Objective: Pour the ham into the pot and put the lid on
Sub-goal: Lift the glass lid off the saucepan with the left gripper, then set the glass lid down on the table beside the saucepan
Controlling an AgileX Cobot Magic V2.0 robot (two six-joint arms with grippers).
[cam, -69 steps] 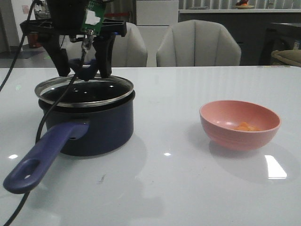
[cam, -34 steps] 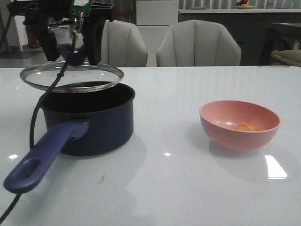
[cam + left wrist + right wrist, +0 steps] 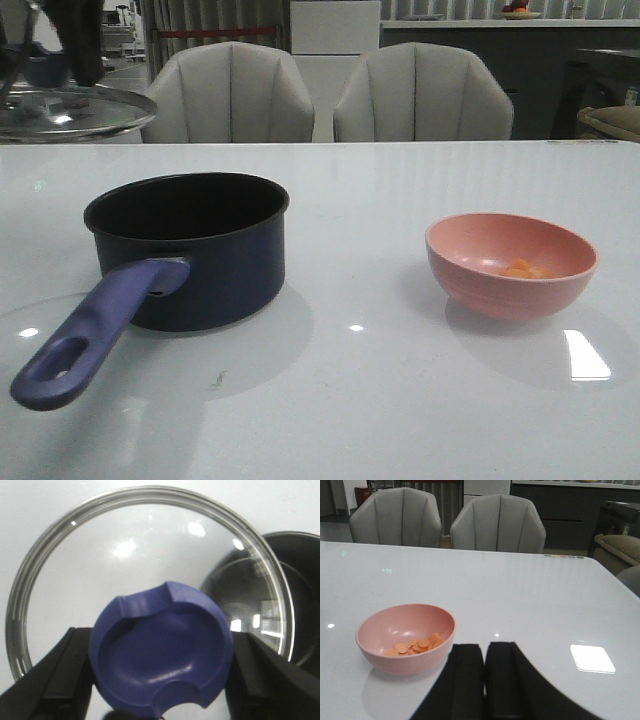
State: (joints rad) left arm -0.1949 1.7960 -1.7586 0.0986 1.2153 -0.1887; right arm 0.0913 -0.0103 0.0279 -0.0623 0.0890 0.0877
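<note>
The dark navy pot (image 3: 200, 250) stands uncovered on the white table, its purple-blue handle (image 3: 90, 335) pointing toward the front left. The glass lid (image 3: 75, 110) hangs in the air to the pot's far left. In the left wrist view my left gripper (image 3: 160, 680) is shut on the lid's dark-blue knob (image 3: 162, 655), with the pot (image 3: 300, 605) off to one side below the lid (image 3: 125, 550). The ham (image 3: 525, 269) lies in a salmon-pink bowl (image 3: 480, 280) at the right. My right gripper (image 3: 485, 652) is shut and empty, beside the bowl (image 3: 370, 655) with its ham (image 3: 417, 645).
Two grey chairs (image 3: 230, 95) (image 3: 420, 90) stand behind the table's far edge. A bare stretch of white tabletop (image 3: 350, 230) separates the pot from the bowl. The right gripper does not show in the front view.
The left gripper has lifted the lid off the pot and carried it up and to the left. The pot now stands uncovered. The bowl has not moved.
</note>
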